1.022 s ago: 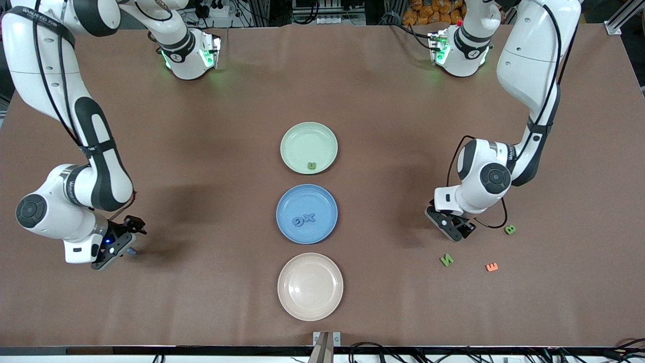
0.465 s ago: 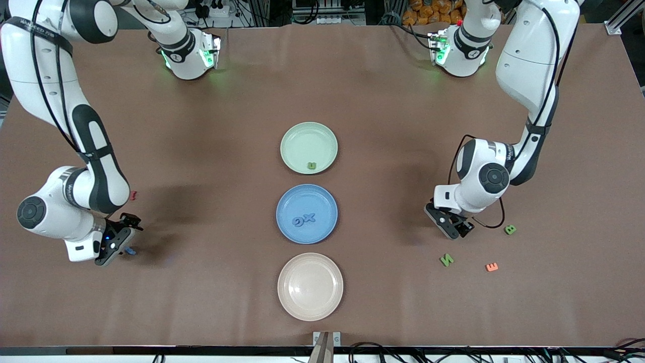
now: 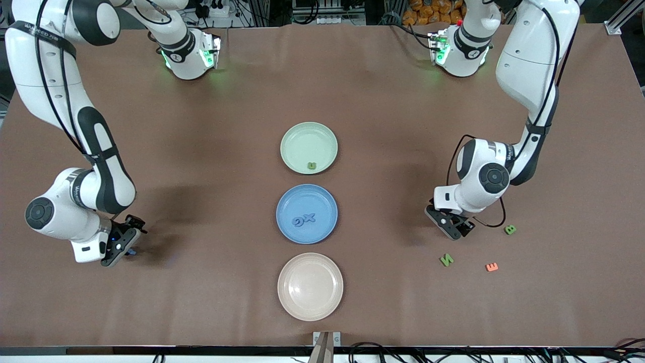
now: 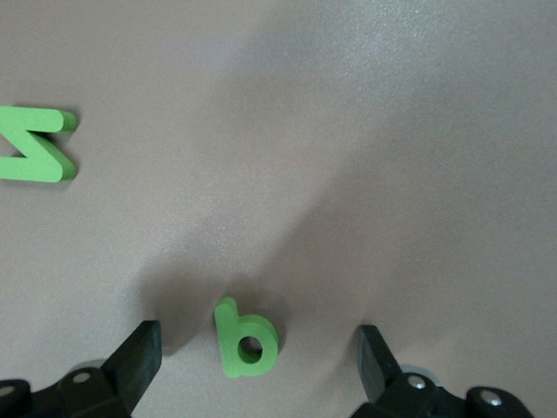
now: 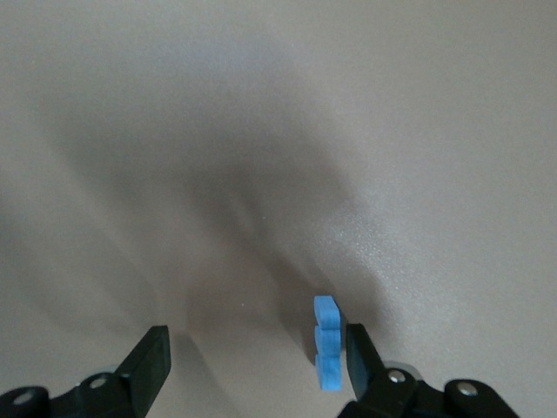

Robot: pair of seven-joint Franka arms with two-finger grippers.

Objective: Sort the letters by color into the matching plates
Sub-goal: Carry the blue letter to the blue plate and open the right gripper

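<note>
The right hand [image 3: 122, 242] is low at the desk [image 3: 201, 282] toward the right arm's end, fingers spread wide. A blue letter [image 5: 327, 354], standing on edge, is against the inner face of one finger [image 5: 359, 357]; the other finger is well apart from it, so nothing is clamped.

The left hand [image 3: 453, 227] is low toward the left arm's end, fingers fully spread and empty, with a green b [image 4: 244, 339] lying flat between them, touching neither.

A green N [image 3: 446, 259], a green B [image 3: 510, 229] and an orange E [image 3: 492, 266] lie flat nearby; all look like matte foam.

Three round shallow matte plates line the middle: green [image 3: 297, 138] with one green letter [image 3: 312, 165], blue [image 3: 289, 201] with two blue letters [image 3: 304, 219], and a bare beige one [image 3: 310, 286] nearest the camera.
</note>
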